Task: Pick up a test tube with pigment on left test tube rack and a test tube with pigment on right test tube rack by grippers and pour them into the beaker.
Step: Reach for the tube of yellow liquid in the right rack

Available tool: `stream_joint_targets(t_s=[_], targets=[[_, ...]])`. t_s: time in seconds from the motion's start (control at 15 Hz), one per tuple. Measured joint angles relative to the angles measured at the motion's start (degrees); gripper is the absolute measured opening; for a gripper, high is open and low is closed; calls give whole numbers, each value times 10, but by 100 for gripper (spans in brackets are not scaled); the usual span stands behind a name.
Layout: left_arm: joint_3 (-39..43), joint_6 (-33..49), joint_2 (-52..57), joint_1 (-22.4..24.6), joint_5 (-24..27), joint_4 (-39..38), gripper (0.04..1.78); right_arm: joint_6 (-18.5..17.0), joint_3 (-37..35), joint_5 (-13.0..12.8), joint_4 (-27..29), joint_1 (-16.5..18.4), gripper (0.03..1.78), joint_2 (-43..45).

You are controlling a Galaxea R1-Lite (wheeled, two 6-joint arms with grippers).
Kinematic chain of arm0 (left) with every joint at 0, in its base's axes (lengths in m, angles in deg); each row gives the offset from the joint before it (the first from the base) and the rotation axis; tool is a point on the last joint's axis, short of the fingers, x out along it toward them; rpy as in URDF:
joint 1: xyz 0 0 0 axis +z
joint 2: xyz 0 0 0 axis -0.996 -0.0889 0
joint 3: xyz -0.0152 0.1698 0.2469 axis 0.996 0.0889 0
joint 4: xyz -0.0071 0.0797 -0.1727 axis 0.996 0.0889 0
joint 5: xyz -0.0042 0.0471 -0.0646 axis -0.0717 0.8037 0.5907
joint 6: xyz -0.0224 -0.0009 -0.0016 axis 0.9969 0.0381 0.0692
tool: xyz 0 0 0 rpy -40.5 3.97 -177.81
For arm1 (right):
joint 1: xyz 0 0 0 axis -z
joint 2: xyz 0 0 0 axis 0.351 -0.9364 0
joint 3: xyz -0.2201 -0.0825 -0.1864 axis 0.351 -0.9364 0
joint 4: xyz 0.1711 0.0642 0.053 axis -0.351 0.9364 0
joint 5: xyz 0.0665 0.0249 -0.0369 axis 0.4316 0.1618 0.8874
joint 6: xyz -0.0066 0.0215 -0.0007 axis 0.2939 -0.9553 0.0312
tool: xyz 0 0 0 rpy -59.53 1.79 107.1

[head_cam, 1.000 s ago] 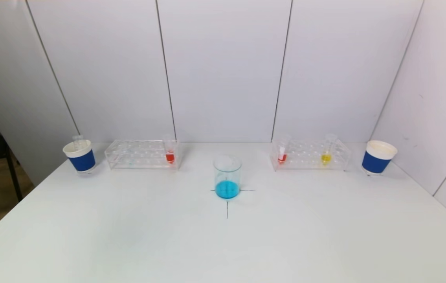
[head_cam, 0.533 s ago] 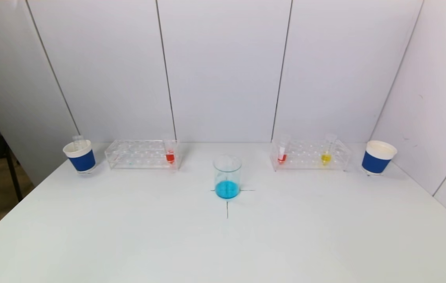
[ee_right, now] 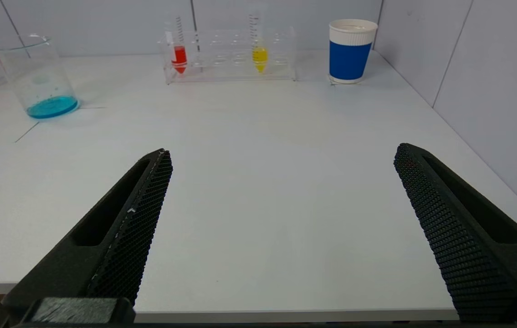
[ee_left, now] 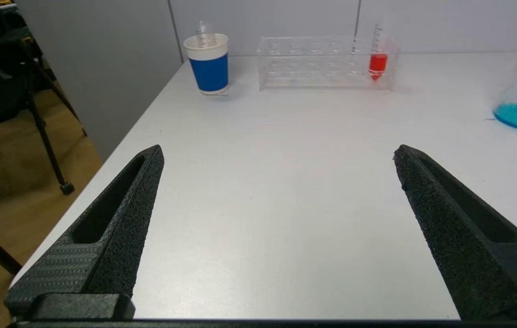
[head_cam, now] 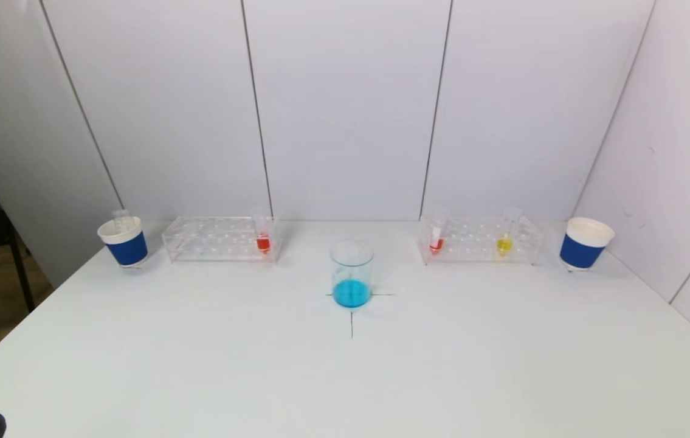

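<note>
**Both grippers open at the near edge, tubes in their racks**

On the far left of the table stands a left cup, blue-banded, with a clear tube standing in it; just beside it lies the left rack, clear plastic, with a red tube upright at the end nearest the centre. The left gripper hovers over the table's near left edge, its jaws spread wide with nothing between them; only a dark tip of it shows at the lower left corner of the head view.

In the middle, on a cross mark, stands the beaker, upright, with blue liquid in its bottom; it is well apart from both racks.

To the right lies the right rack; it holds a second red tube at its inner end and a yellow tube further along, both upright. Beyond it, near the wall, stands the right cup. The right gripper hangs over the near right edge, jaws likewise wide apart and holding nothing.
</note>
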State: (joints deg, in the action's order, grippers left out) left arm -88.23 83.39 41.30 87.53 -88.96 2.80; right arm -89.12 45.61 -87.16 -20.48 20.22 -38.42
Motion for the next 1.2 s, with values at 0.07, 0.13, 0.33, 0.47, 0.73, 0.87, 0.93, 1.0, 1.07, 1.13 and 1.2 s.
stream_joint_targets(t_s=[0.07,0.13,0.33,0.47,0.73,0.87,0.93,1.0,1.07,1.13,1.2], targets=[[1,0,2,0,18,12,176,0,0,0,0,0,177,0],[0,3,3,0,39,26,176,0,0,0,0,0,177,0],[-2,31,5,0,75,76,176,0,0,0,0,0,177,0],[5,33,7,-1,84,86,176,0,0,0,0,0,177,0],[21,25,11,-2,102,113,176,0,0,0,0,0,177,0],[25,24,13,-3,112,115,176,0,0,0,0,0,177,0],[27,24,14,-3,112,115,176,0,0,0,0,0,177,0],[27,22,14,-3,111,112,176,0,0,0,0,0,177,0],[28,15,15,-3,108,109,176,0,0,0,0,0,177,0],[30,2,15,-3,102,108,176,0,0,0,0,0,177,0],[33,-19,15,-3,86,106,176,0,0,0,0,0,177,0]])
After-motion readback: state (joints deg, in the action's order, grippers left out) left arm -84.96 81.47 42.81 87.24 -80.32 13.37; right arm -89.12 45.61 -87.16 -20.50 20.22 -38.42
